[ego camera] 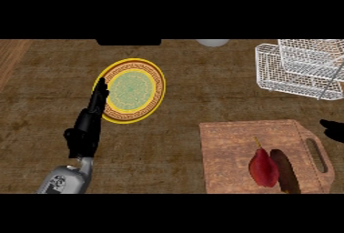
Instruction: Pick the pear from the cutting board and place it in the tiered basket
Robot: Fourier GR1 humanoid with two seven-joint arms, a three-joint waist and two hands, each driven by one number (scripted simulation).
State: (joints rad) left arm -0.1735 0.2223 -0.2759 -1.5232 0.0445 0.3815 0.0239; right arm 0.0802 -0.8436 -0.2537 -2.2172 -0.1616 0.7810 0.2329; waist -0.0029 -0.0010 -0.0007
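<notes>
Left robot hand (91, 118) far from the pear (263, 167), right robot hand (332, 129) near.
Well left of the cutting board (228, 150), the left one is straight-fingered and empty; the pear lies on the board's right half, long axis near-to-far, stem pointing away from the robot; just right of the board, the right one's state cannot be told.

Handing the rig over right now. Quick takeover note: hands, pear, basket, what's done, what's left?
Left robot hand: open, fingers straight, at the left rim of the yellow plate, holding nothing.
Right robot hand: only a bit shows at the view's right edge, beside the cutting board.
Pear: lying on the cutting board, ungrasped.
Tiered basket: far right, beyond the board, no pear in it.
Done: nothing yet.
Left: grasp the pear, carry it over, set it in the basket.
</notes>
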